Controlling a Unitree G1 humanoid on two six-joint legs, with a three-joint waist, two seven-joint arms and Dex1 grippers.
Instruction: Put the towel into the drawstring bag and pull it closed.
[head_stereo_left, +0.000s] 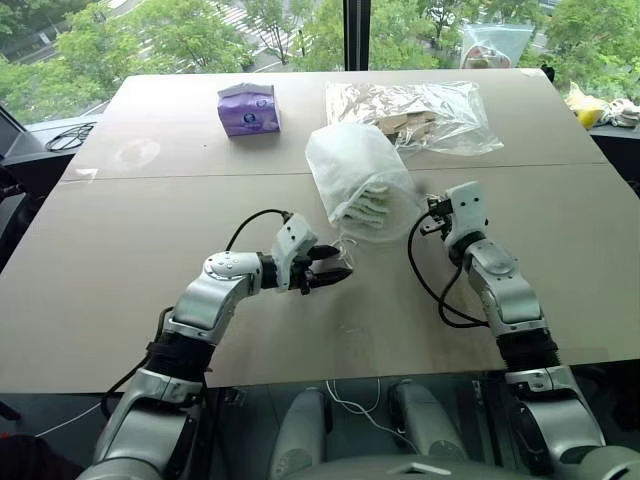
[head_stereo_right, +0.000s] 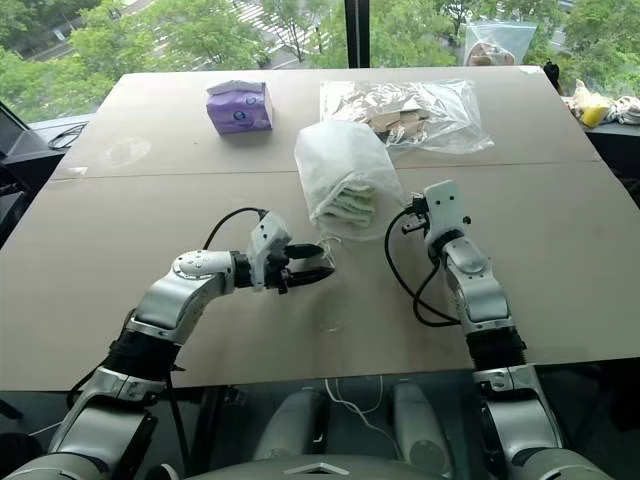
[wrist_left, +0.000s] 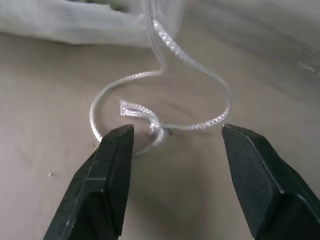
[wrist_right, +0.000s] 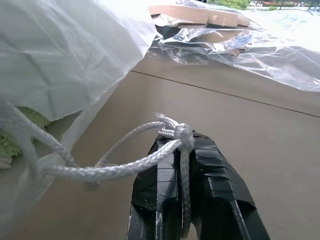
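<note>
Two arms in silver-grey metal shells, rounded at the joints, with black bands between the segments. The left end effector (head_stereo_left: 335, 273) sits on a white, boxy wrist housing at centre frame, ending in two black wedge-shaped fingers (wrist_left: 107, 175) with flat matte faces. A black cable loops over that wrist. The right end effector (wrist_right: 186, 150) has the same white housing; its black fingers look wrapped in tape, and a long black cable curls beside the forearm.

The towel (head_stereo_left: 372, 208) is veiled behind the drawstring bag (head_stereo_left: 355, 165); its folded layers can be seen through the milky film.
</note>
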